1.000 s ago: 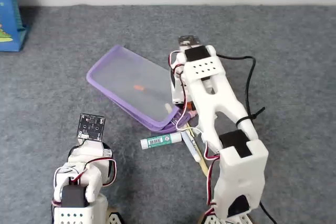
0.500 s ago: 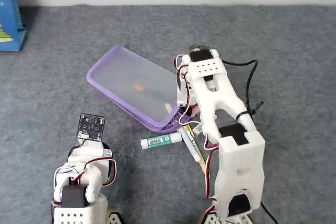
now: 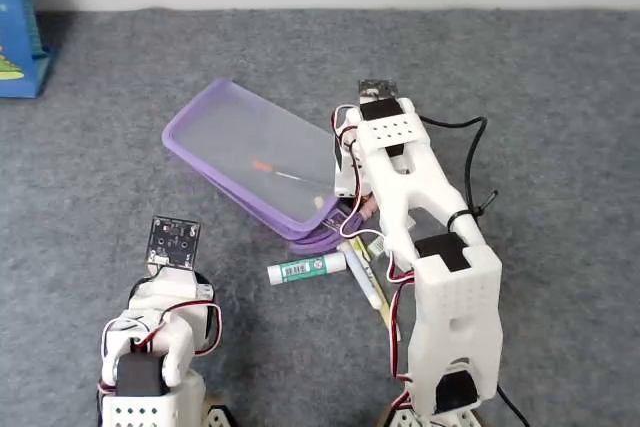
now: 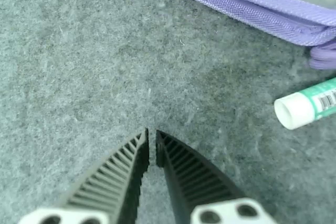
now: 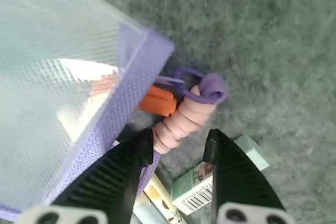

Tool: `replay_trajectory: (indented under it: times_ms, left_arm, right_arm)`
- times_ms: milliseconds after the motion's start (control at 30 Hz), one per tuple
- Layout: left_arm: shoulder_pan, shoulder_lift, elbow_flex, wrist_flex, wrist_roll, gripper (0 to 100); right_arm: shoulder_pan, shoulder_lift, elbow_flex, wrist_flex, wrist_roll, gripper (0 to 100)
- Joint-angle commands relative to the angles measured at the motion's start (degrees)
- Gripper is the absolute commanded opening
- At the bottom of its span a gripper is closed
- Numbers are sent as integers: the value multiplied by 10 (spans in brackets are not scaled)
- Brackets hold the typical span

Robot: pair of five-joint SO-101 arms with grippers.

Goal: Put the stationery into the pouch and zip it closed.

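Pens (image 3: 368, 285) half hidden under right arm. Clear purple-edged zip pouch (image 3: 250, 152) on grey carpet (image 3: 520, 77), shifted slightly left vs 0.5s ago. Right gripper (image 5: 177, 142) parted around pink ribbed zip pull (image 5: 181, 119); left gripper (image 4: 152, 136) closed, empty.

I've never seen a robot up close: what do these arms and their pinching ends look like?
The left arm and right arm are white plastic shells with black motor blocks. Red, black and white wires loop at the joints; a thicker black cable trails off the right arm. The left tool and right tool each have two black ribbed fingers on white bases.
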Motion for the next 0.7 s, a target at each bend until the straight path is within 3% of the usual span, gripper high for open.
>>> replay_trajectory:
  times_ms: [0, 367, 567, 667]
  left_arm:
    - [-1, -8, -2, 3, 6, 33]
    - [-1, -8, -2, 3, 6, 33]
    - [-1, -8, -2, 3, 6, 33]
    - [-1, -8, -2, 3, 6, 33]
  right_arm:
    - [9, -7, -33, -18, -5, 166]
    - [44, 35, -33, -64, 0, 164]
    - [44, 13, -33, -22, 32, 8]
    - [44, -21, -33, 14, 35, 9]
